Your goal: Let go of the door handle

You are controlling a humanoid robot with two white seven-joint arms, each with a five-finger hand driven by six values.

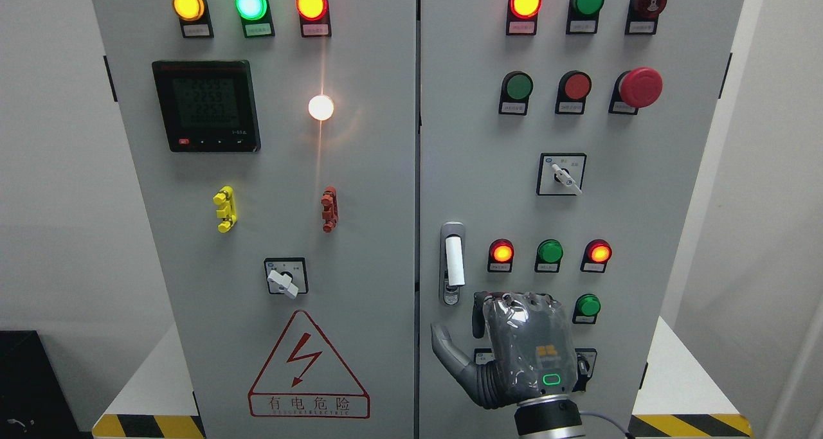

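Your right hand (514,349) rises from the bottom edge, right of centre, its back toward the camera. It sits just below the door handle (454,262) and apart from it, holding nothing. The thumb points out to the left and the fingers (508,297) curl at the top, so the hand reads as closed. You will find the handle upright in its metal plate at the left edge of the right cabinet door (643,201), white grip above a keyhole. Lit red lamps (501,253) and a green lamp (550,252) sit right of the handle. The hand partly covers a lower control (586,362). Your left arm does not show
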